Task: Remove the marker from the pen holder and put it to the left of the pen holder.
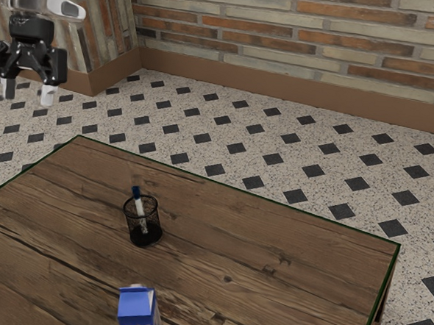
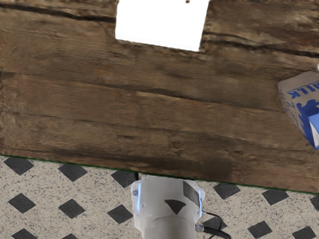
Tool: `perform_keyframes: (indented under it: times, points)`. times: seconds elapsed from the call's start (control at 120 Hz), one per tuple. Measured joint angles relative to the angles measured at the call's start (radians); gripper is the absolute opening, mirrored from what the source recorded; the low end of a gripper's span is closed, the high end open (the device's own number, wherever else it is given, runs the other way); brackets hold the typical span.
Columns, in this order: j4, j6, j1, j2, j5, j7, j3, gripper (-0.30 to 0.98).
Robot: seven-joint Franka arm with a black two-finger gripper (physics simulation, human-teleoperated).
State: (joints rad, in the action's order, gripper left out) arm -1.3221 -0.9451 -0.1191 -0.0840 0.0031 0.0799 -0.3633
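Clock read in exterior view, 12 at its top. Wooden table: planked top. Robot base: just beyond a table edge in wrist view. Gripper: at 10–11 o'clock from the pen holder, well apart; fingers spread wide, nothing held. White rectangle: on the tabletop in wrist view. Milk carton: 6 o'clock from pen holder, near. Pen holder: black mesh, upright. Marker: inside it, blue end up, tilted toward 11–12.
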Motion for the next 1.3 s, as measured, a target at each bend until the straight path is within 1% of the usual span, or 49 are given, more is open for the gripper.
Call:
perform_keyframes:
  times: [0.075, 0.142, 0.175, 0.25, 0.3, 0.417, 0.5, 0.608, 0.767, 0.917, 1.075, 1.125, 1.242, 1.3]
  points:
    - [-0.016, -0.162, 0.044, -0.001, 0.004, 0.018, 0.004, 0.67]
    - [-0.036, -0.257, 0.006, -0.026, 0.019, 0.024, 0.007, 0.67]
    - [-0.084, -0.312, -0.019, -0.057, 0.021, 0.026, 0.008, 0.67]
    - [-0.316, -0.474, -0.070, -0.084, -0.012, 0.026, 0.003, 0.67]
    - [-0.414, -0.573, -0.084, -0.088, -0.033, 0.026, 0.001, 0.67]
    - [-0.531, -0.754, -0.107, -0.090, -0.074, 0.021, 0.001, 0.67]
    - [-0.578, -0.853, -0.113, -0.091, -0.104, 0.017, 0.003, 0.67]
    - [-0.593, -0.964, -0.128, -0.101, -0.140, 0.009, 0.006, 0.67]
    - [-0.593, -1.078, -0.117, -0.164, -0.166, 0.000, 0.004, 0.67]
    - [-0.603, -1.134, -0.093, -0.205, -0.248, -0.003, -0.001, 0.67]
    - [-0.606, -1.161, -0.084, -0.208, -0.281, -0.003, -0.007, 0.66]
    - [-0.606, -1.166, -0.084, -0.205, -0.285, -0.003, -0.007, 0.60]
    - [-0.607, -1.172, -0.085, -0.197, -0.290, -0.003, -0.007, 0.32]
    - [-0.614, -1.172, -0.084, -0.194, -0.291, -0.003, -0.007, 0.20]
